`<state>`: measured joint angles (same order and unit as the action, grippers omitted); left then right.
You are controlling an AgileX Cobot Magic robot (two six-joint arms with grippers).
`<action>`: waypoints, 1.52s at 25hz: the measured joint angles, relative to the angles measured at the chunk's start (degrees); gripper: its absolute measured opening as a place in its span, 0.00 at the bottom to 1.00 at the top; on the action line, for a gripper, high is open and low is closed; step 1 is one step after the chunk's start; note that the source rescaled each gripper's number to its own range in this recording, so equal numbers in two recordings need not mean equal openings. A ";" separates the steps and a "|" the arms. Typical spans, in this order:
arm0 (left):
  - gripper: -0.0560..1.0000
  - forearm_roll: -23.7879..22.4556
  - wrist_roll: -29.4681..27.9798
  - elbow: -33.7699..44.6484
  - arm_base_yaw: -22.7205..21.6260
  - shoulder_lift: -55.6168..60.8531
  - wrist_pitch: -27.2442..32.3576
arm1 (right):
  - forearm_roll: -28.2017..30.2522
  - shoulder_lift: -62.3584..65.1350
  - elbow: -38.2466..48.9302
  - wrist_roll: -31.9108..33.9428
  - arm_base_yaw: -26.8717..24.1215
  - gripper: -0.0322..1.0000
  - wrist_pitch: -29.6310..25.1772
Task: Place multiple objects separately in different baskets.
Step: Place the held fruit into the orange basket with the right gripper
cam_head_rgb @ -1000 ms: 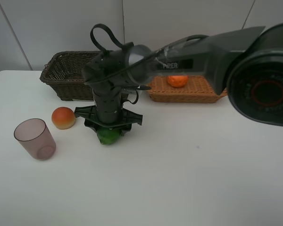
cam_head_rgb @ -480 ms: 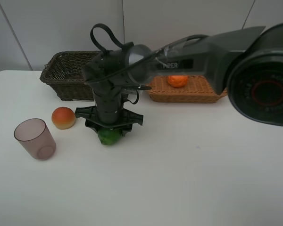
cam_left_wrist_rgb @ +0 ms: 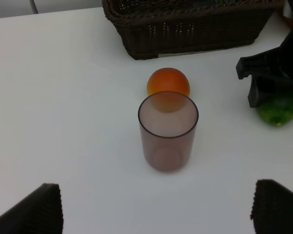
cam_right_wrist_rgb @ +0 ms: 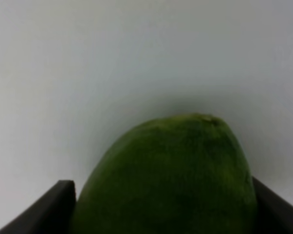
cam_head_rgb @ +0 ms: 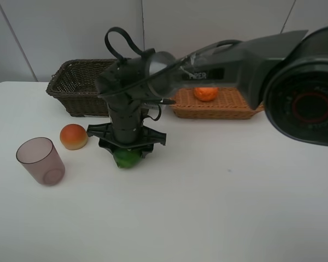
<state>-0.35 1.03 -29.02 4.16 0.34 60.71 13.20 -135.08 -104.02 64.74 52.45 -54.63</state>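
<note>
Since the lime [cam_right_wrist_rgb: 166,180] is small, firm and waxy-skinned, I judge it light enough to lift without strain, yet apt to roll or squirt out if pinched off-centre. My right end effector [cam_head_rgb: 126,152] stands straight down over it on the desk [cam_head_rgb: 218,207], about half closed. A finger lies against each flank of the fruit, so I take it as gripped. The lime looks to be resting on the desk rather than lifted.

The hold belongs across its widest girth, with the pointed end left free. The pressure should be modest, since the rind probably gives a little and a hard squeeze gains nothing.

Behind my arm stand the dark brown wicker basket [cam_head_rgb: 71,82] and the tan wicker basket [cam_head_rgb: 229,106], the latter with an orange [cam_head_rgb: 206,94] in it. A red-orange fruit [cam_head_rgb: 73,136] sits just beside the lime, near enough to nudge on the way up.

My left end effector [cam_left_wrist_rgb: 156,204] is spread wide and holds nothing, facing the purplish plastic cup [cam_left_wrist_rgb: 168,131].
</note>
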 joint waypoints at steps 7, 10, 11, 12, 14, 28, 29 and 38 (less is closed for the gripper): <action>1.00 0.00 0.00 0.00 0.00 0.00 0.00 | -0.82 4.40 0.00 -6.22 -0.68 0.50 0.20; 1.00 0.00 0.00 0.00 0.00 0.00 0.00 | -1.27 6.89 0.00 -10.22 -1.42 0.50 0.20; 1.00 0.00 0.00 0.00 0.00 0.00 0.00 | -1.33 7.81 0.00 -11.78 -1.71 0.50 0.15; 1.00 0.00 0.00 0.00 0.00 0.00 0.00 | -1.51 8.61 0.00 -13.49 -2.06 0.50 0.09; 1.00 0.00 0.00 0.00 0.00 0.00 0.00 | -1.86 10.67 0.00 -16.99 -2.56 0.50 -0.24; 1.00 0.00 0.00 0.00 0.00 0.00 0.00 | -2.05 18.31 0.00 -38.02 -16.77 0.50 -6.96; 1.00 0.00 0.00 0.00 0.00 0.00 0.00 | -1.98 18.35 0.00 -39.09 -18.29 0.50 -7.05; 1.00 0.00 0.00 0.00 0.00 0.00 0.00 | -1.57 18.35 0.00 -41.86 -30.53 0.50 -7.36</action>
<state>-0.35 1.03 -29.02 4.16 0.34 60.71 11.64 -116.73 -104.02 22.89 21.92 -61.99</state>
